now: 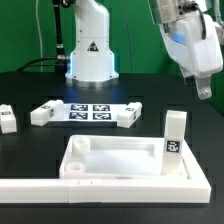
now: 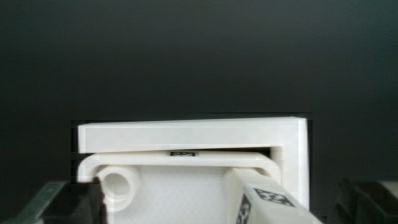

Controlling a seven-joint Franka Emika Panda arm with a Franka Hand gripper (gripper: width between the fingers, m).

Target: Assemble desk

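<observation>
Desk top (image 1: 110,158) lies flat at 6 o'clock on table (image 1: 25,150) w/ one leg (image 1: 176,135) upright at its 4 o'clock corner. Two loose legs (image 1: 43,113) (image 1: 130,117) flank the marker board (image 1: 88,111) at 11; third leg (image 1: 6,120) far out at 9. Gripper (image 1: 203,92) hangs up at 2, fingers (image 2: 50,205) spread, empty.

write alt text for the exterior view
A white tray-like desk top lies on a black table, one leg upright at its corner on the exterior view's right. Three loose legs lie behind, two at the ends of the marker board; the gripper hangs above, holding nothing.
</observation>
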